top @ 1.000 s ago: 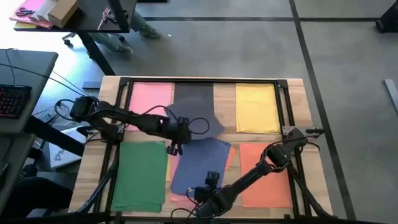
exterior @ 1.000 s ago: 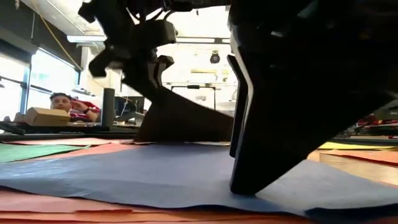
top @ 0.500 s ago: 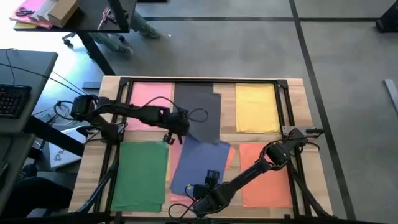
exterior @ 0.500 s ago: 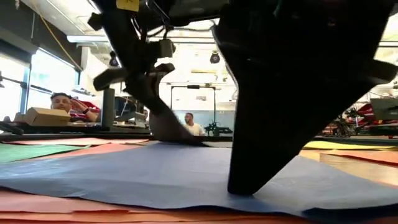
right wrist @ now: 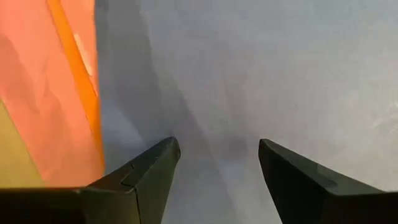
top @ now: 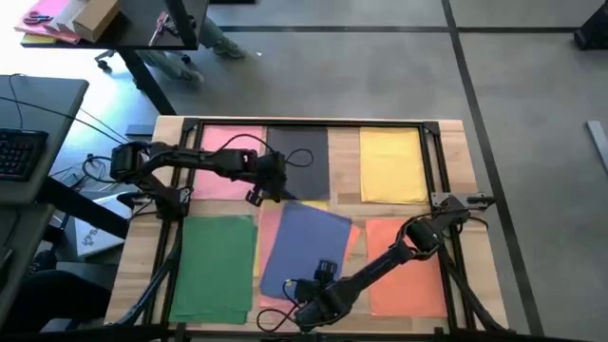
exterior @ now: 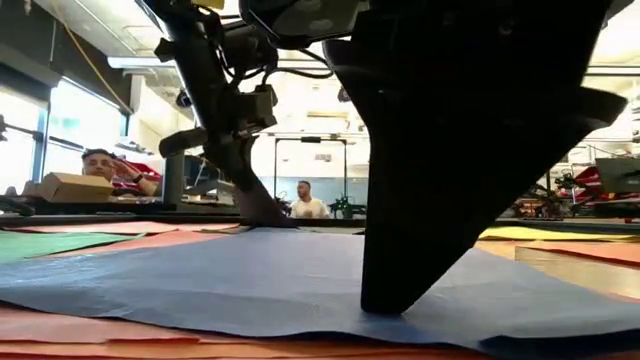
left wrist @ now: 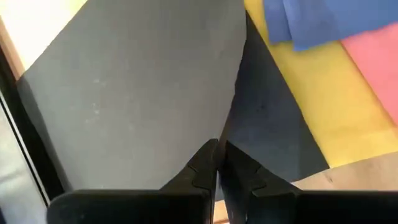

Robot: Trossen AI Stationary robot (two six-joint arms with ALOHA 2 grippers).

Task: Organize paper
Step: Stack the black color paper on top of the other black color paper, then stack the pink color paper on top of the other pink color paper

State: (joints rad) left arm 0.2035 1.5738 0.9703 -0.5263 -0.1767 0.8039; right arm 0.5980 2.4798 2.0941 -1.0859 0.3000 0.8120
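Dark grey sheet (top: 302, 163) pinched at near corner in your left gripper (top: 262, 193), jaws pressed together on it; long axis runs across jaws, off to the left. Blue sheet (top: 306, 249) directly under your right gripper (top: 306, 302), jaws spread, fingertips down on it.
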